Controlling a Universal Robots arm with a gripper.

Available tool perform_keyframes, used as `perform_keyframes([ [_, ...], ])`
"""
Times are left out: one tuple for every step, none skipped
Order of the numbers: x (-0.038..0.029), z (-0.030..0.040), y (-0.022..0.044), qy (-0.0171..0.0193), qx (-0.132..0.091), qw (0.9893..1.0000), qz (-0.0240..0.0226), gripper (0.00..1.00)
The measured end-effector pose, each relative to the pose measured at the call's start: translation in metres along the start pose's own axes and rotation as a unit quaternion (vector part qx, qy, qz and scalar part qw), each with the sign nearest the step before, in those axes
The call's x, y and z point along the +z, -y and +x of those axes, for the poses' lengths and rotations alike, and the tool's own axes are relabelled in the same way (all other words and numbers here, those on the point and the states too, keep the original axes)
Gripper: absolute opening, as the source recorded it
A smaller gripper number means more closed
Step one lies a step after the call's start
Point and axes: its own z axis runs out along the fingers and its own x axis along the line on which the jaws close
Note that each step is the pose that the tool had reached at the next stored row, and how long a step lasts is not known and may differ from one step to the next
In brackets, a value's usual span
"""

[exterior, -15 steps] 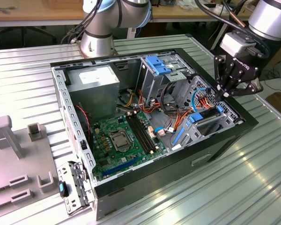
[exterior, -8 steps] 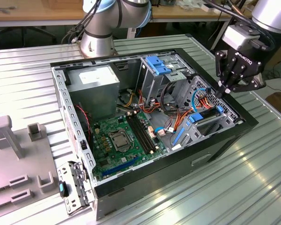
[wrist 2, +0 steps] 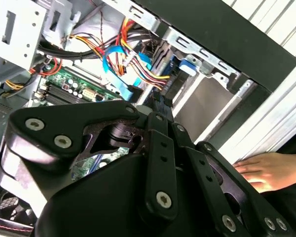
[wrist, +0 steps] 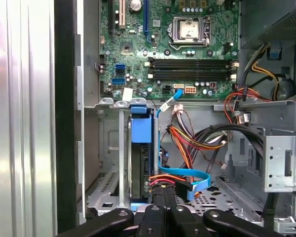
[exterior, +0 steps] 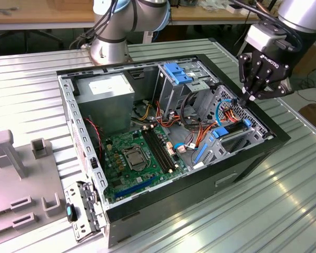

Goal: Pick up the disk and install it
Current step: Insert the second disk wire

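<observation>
A: While the claw [exterior: 246, 99] is hanging just above the drive cage [exterior: 237, 138] of the open computer case [exterior: 84, 138], which step would you say is in hand?

B: I am judging it as the installing step, near its end. The disk [wrist: 139, 148], with its blue carrier, is sitting upright inside the drive cage, between the metal walls of that cage, and it is looking seated or almost seated.

A: Is the claw holding the disk?

B: In the exterior view the fingertips are pressed together to one point, just above the cage, and nothing is between them. So I am reading the claw as closed and empty. In the first wrist view the fingers [wrist: 164, 217] are also coming together, beside the flat blue cable [wrist: 187, 178].

A: What is the next move calling for?

B: It is calling for care. The orange and red wires [wrist: 187, 140] are lying just beside the cage, and a person's hand [wrist 2: 265, 170] is resting on the bench [exterior: 284, 195] near the case wall. Any push on the disk should be going straight along the cage rails, without catching the cables.
</observation>
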Motion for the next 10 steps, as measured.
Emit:
perform_keyframes([
  [-0.001,-0.0015,0.0,-0.0002,0.0,1.0,0.0,0.11],
  [-0.0012,-0.002,0.0,-0.0002,0.0,1.0,0.0,0.11],
  [-0.0014,-0.0032,0.0,-0.0002,0.0,1.0,-0.0001,0.11],
  [-0.0015,-0.0047,0.0,-0.0002,0.0,1.0,-0.0002,0.11],
  [-0.0016,-0.0064,0.0,-0.0002,0.0,1.0,-0.0004,0.11],
  [-0.0017,-0.0079,0.0,-0.0001,0.0,1.0,-0.0005,0.11],
  [-0.0018,-0.0096,0.0,-0.0002,0.0,1.0,-0.0007,0.11],
  [-0.0019,-0.0112,0.0,-0.0002,0.0,1.0,-0.001,0.11],
  [-0.002,-0.012,0.0,-0.0002,0.0,1.0,-0.0012,0.11],
  [-0.0022,-0.0126,-0.0001,-0.0003,0.0,1.0,-0.0019,0.11],
])
